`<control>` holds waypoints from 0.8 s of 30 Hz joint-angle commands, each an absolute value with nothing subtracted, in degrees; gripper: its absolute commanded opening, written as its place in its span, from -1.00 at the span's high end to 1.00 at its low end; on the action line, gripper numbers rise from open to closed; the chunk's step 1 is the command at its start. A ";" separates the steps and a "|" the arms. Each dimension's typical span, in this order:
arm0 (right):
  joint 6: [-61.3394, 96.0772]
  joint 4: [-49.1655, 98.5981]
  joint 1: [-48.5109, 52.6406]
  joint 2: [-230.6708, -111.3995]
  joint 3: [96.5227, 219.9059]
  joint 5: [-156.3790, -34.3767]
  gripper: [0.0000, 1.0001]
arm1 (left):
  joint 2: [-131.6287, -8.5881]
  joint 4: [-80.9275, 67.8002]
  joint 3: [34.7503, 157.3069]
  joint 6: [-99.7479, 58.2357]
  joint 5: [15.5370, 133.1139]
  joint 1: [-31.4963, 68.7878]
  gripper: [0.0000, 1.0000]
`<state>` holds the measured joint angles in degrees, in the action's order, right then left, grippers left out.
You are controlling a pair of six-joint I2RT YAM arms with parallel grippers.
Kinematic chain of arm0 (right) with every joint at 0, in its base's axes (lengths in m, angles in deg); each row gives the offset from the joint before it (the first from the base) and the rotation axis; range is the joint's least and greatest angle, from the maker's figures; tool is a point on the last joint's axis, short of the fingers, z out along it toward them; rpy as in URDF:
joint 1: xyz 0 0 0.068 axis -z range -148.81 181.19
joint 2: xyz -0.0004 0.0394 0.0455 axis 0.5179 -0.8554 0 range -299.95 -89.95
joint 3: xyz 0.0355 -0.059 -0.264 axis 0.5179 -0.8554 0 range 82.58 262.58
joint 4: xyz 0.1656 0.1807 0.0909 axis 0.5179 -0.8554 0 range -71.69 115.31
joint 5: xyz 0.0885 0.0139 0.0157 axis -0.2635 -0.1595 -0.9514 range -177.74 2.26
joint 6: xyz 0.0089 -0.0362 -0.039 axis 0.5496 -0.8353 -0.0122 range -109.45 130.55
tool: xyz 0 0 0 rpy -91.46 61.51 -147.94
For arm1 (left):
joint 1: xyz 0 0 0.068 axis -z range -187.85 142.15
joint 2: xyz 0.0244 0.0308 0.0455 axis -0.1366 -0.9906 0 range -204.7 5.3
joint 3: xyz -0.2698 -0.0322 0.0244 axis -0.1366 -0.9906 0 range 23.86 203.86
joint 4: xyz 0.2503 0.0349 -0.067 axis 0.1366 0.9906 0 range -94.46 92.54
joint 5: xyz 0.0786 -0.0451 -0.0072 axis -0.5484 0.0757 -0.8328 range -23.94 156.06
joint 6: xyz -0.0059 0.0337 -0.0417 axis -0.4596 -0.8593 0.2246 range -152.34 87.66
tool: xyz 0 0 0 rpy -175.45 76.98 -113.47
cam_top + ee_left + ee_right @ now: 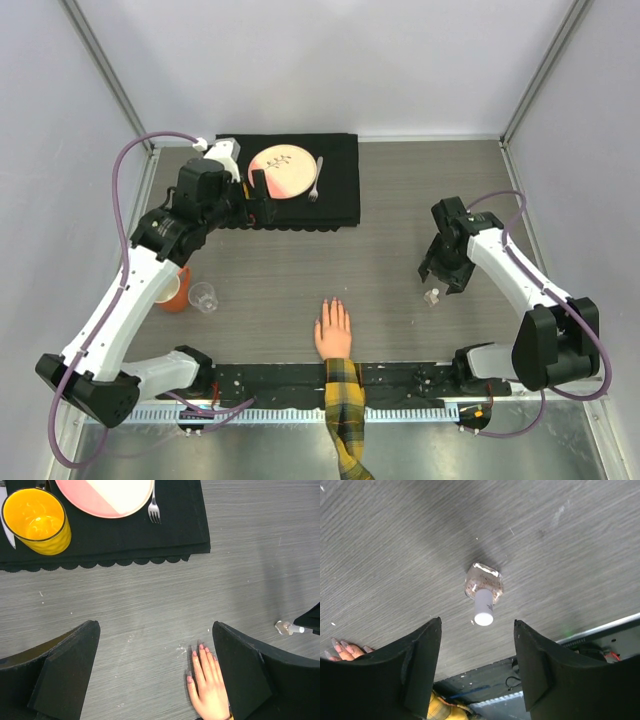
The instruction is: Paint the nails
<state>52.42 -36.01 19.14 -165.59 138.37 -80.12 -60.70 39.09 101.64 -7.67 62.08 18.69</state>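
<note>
A flesh-coloured hand (333, 330) with a yellow-and-black plaid sleeve (345, 400) lies flat at the table's near edge, fingers pointing away. Its pinkish nails (333, 303) also show in the left wrist view (201, 647) and at the right wrist view's left edge (340, 647). A small clear bottle (432, 296) with a white cap stands to the hand's right. My right gripper (440, 275) hovers open just above the bottle (483, 587), not touching it. My left gripper (260, 198) is open and empty, high over the black placemat's front edge, far from the hand (210, 690).
A black placemat (340, 200) at the back holds a pink plate (283, 170), a fork (317, 180) and a yellow cup (35, 520). An orange cup (175, 292) and a clear glass (204, 297) stand at the left. A metal rail (420, 375) runs along the near edge.
</note>
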 commanded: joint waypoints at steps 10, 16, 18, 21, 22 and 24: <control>50.98 -29.80 18.10 -164.31 133.73 -79.74 -0.10 | -61.85 38.17 103.49 -9.05 60.53 19.48 -0.99; 50.46 -29.01 17.66 -164.66 133.20 -78.43 0.05 | -62.03 37.82 103.49 -9.04 60.70 19.57 -0.99; 50.28 -28.74 17.66 -164.92 133.03 -77.98 0.08 | -61.94 37.82 103.40 -9.05 60.61 19.57 -0.99; 50.11 -28.30 17.48 -165.45 132.59 -77.81 0.12 | -61.85 37.90 103.49 -9.31 60.61 19.57 -1.00; 50.11 -28.13 17.39 -165.54 132.42 -77.54 0.13 | -61.68 37.99 103.49 -9.31 60.61 19.57 -0.99; 49.76 -27.78 17.13 -165.71 131.89 -77.10 0.15 | -61.67 38.08 103.40 -9.31 60.61 19.57 -0.99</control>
